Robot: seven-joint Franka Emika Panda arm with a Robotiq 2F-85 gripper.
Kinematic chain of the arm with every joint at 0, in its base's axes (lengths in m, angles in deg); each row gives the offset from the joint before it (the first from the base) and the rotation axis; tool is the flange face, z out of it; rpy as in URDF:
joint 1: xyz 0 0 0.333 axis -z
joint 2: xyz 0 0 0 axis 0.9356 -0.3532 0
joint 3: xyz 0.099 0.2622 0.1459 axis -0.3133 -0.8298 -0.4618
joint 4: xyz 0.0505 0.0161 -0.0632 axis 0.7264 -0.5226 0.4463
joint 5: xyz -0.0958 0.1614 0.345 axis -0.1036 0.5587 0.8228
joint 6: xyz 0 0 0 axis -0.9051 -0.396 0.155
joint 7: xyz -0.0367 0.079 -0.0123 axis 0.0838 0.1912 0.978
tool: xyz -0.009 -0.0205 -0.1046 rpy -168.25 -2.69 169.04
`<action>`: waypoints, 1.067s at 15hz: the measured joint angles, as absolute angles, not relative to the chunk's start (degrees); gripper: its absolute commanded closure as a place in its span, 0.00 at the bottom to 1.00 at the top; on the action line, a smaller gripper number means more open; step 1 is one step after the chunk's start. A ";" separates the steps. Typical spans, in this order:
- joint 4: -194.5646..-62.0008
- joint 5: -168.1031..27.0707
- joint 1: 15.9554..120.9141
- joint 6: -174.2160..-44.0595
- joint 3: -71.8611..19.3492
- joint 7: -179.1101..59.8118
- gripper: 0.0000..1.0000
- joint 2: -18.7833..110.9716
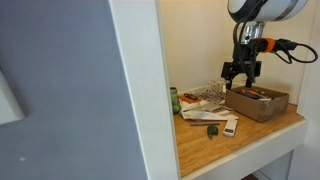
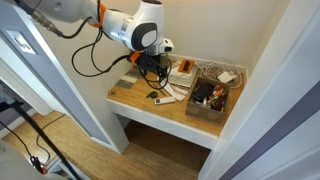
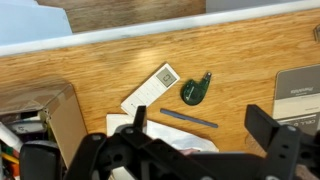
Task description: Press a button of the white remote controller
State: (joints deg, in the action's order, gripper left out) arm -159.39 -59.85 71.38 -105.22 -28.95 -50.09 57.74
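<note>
The white remote controller (image 3: 148, 90) lies flat on the wooden shelf, with its darker patch at the end next to a small dark green round object (image 3: 196, 88). It also shows in both exterior views (image 1: 230, 126) (image 2: 161, 100), near the shelf's front edge. My gripper (image 3: 200, 125) is open and empty. It hovers above the white papers (image 3: 165, 137), a little short of the remote, and touches nothing. In the first exterior view the gripper (image 1: 241, 72) (image 2: 152, 68) shows above the brown box's edge, in the second near the papers.
A brown box (image 1: 257, 101) full of small items stands beside the gripper and also shows in the wrist view (image 3: 52, 112). A thin grey strip (image 3: 188, 119) lies on the wood between the fingers. A white wall panel (image 1: 145, 90) borders the shelf.
</note>
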 measured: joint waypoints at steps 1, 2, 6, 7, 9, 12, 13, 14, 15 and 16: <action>-160.76 -60.59 71.19 -107.12 -28.98 -50.53 0.00 58.35; -161.94 -62.03 71.04 -108.69 -28.99 -51.67 0.00 58.55; -163.91 -63.89 70.76 -111.00 -28.99 -53.49 0.00 58.18; -163.91 -63.90 70.76 -111.02 -28.99 -53.50 0.00 58.19; -163.91 -63.92 70.75 -111.04 -28.99 -53.51 0.00 58.19; -163.91 -63.92 70.75 -111.04 -28.99 -53.52 0.00 58.19; -163.91 -63.92 70.75 -111.04 -28.99 -53.52 0.00 58.19; -163.91 -63.92 70.75 -111.04 -28.99 -53.52 0.00 58.19; -163.91 -63.92 70.75 -111.05 -28.99 -53.52 0.00 58.19; -163.91 -63.92 70.75 -111.05 -28.99 -53.52 0.00 58.19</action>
